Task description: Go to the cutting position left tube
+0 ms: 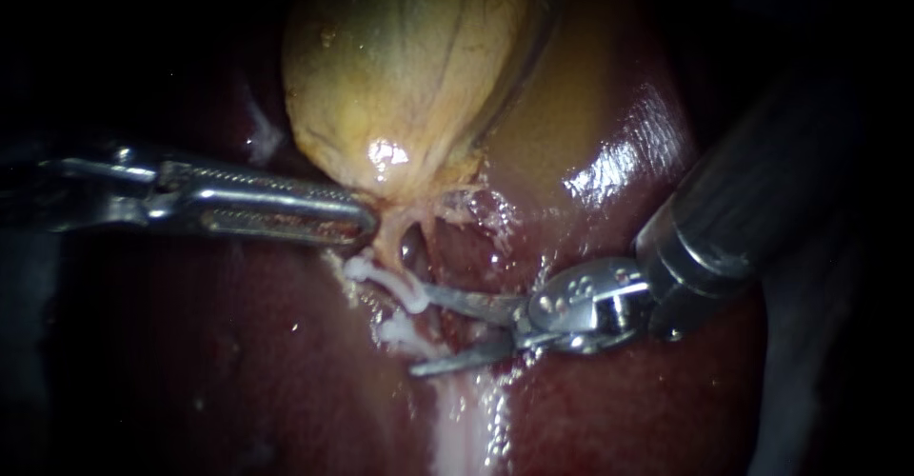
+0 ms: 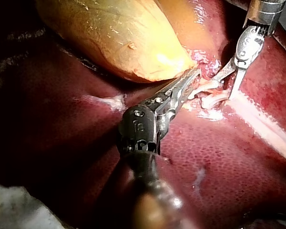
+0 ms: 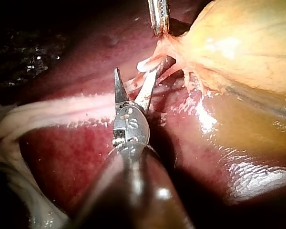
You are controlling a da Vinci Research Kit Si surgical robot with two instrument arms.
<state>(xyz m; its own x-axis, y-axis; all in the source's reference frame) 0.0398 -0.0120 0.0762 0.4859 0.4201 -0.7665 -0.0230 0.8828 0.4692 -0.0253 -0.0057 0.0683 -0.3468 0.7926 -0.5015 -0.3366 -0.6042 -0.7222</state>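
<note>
Left tube [image 1: 388, 247], clipped white, ran from beside the left pincer [image 1: 367, 224], clamped on the gallbladder [image 1: 400, 67] neck, into the right pincer [image 1: 419, 328], blades wide. Recommended: seat tube deep, square between clips [image 1: 409, 293], clear of liver [image 1: 238, 362].

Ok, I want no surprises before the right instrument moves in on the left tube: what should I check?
1. Right instrument jaws open: ok.
2. Left instrument jaws shut on the gallbladder at its neck: ok.
3. White clips in sight on the tube: ok.
4. Tube between the open jaws, away from the clips: cannot tell.
5. Lower jaw tip off the liver: cannot tell.
</note>
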